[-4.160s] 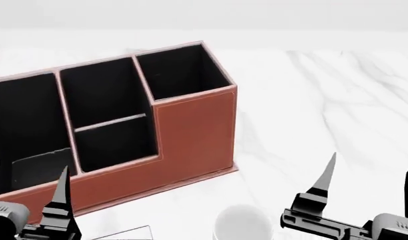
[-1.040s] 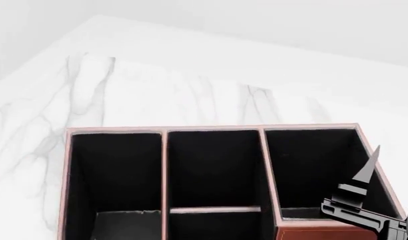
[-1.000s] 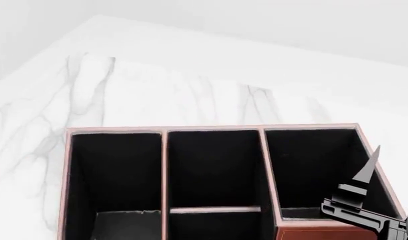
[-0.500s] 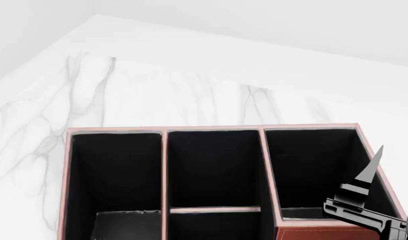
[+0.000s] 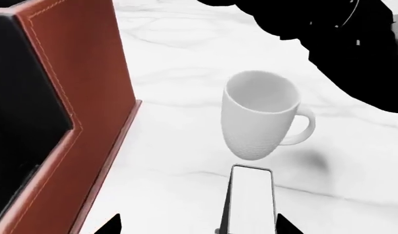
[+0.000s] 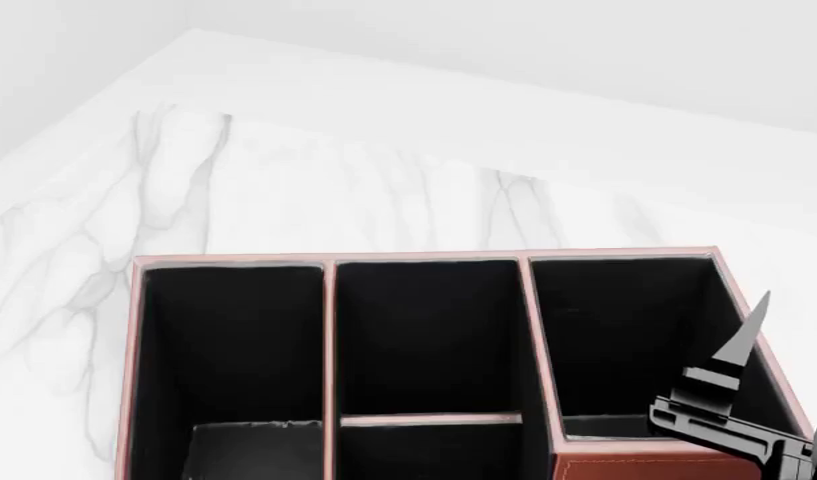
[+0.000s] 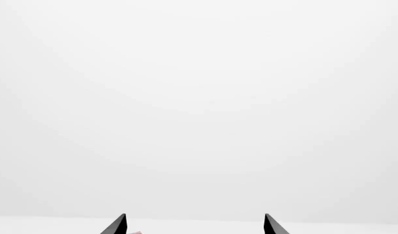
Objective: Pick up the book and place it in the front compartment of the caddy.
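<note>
The book (image 5: 251,200) stands upright on the marble table, thin, with a black cover and white page edges, in the left wrist view. My left gripper (image 5: 197,226) is open, and the book stands between its fingertips, nearer one tip. The reddish-brown caddy (image 5: 75,92) stands beside it. In the head view the caddy (image 6: 331,350) shows its black compartments from above, and the book is out of view. One finger (image 6: 731,355) of my right gripper shows over the caddy's right end. My right gripper (image 7: 195,225) is open and empty, facing a blank wall.
A white mug (image 5: 260,119) stands just beyond the book, handle away from the caddy. My right arm's black body (image 5: 354,44) hangs above the mug. The marble table (image 6: 288,190) extends behind the caddy to a corner against white walls.
Since four seconds ago the head view has swung: the caddy sits low and square, and the mug and left gripper have left it. In the last second the right finger shifted slightly.
</note>
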`<state>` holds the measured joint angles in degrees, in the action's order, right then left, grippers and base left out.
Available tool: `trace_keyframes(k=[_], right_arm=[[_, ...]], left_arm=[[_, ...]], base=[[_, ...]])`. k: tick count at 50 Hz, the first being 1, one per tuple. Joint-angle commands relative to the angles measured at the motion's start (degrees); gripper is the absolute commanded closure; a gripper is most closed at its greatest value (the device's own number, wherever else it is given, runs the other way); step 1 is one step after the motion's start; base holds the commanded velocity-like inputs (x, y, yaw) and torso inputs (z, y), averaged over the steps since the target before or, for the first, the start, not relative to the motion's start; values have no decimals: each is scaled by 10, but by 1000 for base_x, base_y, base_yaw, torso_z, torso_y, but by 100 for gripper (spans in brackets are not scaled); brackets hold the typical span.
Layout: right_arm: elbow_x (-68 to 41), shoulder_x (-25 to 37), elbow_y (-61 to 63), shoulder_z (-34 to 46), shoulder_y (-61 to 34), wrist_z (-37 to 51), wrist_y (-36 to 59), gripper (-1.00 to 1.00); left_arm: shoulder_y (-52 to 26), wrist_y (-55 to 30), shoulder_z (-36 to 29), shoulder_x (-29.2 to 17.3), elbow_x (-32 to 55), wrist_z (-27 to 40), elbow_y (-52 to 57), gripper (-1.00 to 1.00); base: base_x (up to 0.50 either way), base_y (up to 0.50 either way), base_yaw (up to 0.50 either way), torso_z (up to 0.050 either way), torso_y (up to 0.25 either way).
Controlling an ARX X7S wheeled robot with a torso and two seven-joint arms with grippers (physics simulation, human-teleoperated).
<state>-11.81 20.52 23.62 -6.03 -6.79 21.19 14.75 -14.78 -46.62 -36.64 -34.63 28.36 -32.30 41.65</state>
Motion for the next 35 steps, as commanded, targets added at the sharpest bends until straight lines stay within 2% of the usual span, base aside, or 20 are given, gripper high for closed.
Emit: trace_keyframes(k=[1, 13, 35], right_arm=[[15, -10, -4, -8, 1, -17, -11, -100], [15, -9, -8, -7, 3, -15, -15, -100], [13, -7, -12, -4, 4, -14, -20, -100]], left_arm=[[-12, 40, -10, 7, -12, -45, 12, -100], [-20, 67, -40, 19, -38, -61, -29, -100], [-34, 126, -112, 48, -124, -75, -170, -100]], base=[[0, 0, 0, 0, 0], [0, 0, 0, 0, 0], [0, 0, 0, 0, 0]])
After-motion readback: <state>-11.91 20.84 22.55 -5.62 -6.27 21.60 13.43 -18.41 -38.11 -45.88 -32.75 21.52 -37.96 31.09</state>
